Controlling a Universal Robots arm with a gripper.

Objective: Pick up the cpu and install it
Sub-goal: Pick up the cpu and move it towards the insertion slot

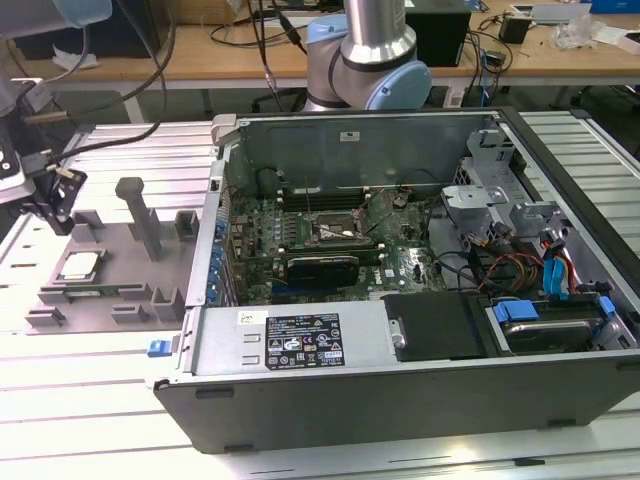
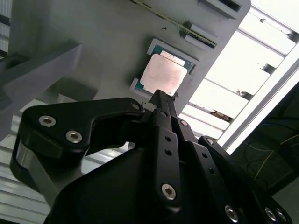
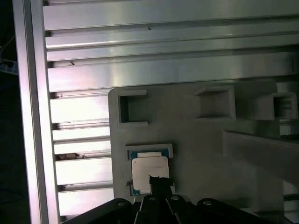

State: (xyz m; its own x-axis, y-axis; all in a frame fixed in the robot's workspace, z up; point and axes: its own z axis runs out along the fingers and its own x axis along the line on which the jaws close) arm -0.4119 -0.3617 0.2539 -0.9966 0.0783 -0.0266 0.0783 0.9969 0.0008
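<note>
The cpu (image 1: 80,265) is seen in the grey tray (image 1: 120,275), nine o'clock of the computer case (image 1: 300,395). The hand (image 2: 159,96) is held over its edge; it is closed. Risk judged: off-centre grasp, chip tipped and jammed in its recess.

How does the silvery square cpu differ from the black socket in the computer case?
Place: the small silvery square cpu lies in a recess of the grey plastic tray; the square black socket sits inside the open computer case. Look: the cpu shows a plain pale top plate; the socket shows a dark frame. Both are square and lie flat.
</note>
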